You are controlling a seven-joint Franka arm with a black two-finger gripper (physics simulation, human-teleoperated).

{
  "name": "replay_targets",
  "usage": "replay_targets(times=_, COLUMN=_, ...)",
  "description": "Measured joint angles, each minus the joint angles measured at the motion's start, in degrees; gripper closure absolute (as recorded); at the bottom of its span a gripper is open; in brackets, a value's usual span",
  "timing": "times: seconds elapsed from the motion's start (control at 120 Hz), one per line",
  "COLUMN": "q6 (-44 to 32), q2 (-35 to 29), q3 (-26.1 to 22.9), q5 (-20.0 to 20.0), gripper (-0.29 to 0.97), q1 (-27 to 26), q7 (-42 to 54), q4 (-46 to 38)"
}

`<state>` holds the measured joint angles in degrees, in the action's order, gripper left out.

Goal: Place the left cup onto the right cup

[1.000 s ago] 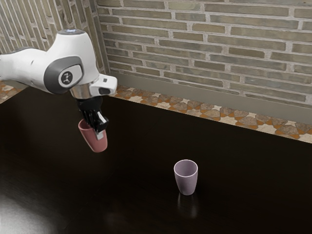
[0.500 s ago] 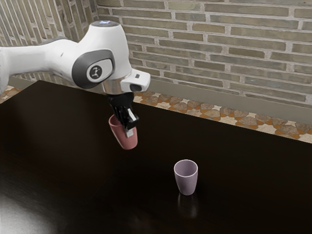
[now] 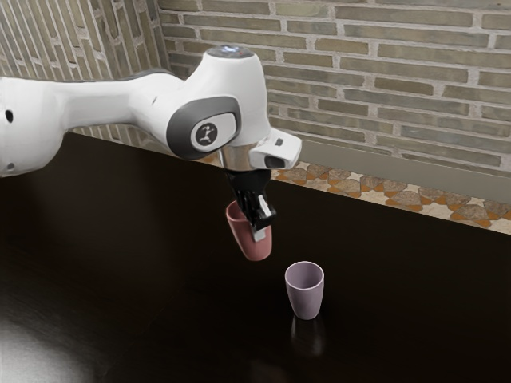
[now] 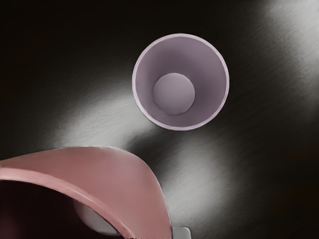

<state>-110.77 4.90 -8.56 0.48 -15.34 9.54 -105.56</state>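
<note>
Pink cup (image 3: 247, 243) hangs tilted above the counter (image 3: 112, 271), its rim clamped in the hand (image 3: 259, 222), near the upright purple cup (image 3: 304, 289) and toward the exterior view's left of it.

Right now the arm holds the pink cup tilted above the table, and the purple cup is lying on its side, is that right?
Not quite. The purple cup stands upright on the table, mouth up, as the exterior view shows; it is not on its side. The rest holds: the jaws hold the pink cup tilted above the table.
</note>
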Motion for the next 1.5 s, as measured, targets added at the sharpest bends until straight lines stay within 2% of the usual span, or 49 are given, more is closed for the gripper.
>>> replay_targets(times=0.658, q6=-0.30, q2=10.74, q3=-0.05, q5=2.24, gripper=0.78, q1=-5.47, q7=-1.76, q4=11.06)
replay_targets(times=0.867, q6=-0.44, q2=12.69, q3=-0.05, q5=2.71, gripper=0.78, q1=-5.75, q7=-2.19, q4=11.48)
replay_targets(times=1.192, q6=-1.83, q2=13.59, q3=-0.05, q5=6.19, gripper=0.78, q1=-5.78, q7=-3.79, q4=11.49)
replay_targets(times=1.5, q6=-2.76, q2=15.12, q3=-0.25, q5=6.15, gripper=0.78, q1=-5.96, q7=-4.91, q4=11.25)
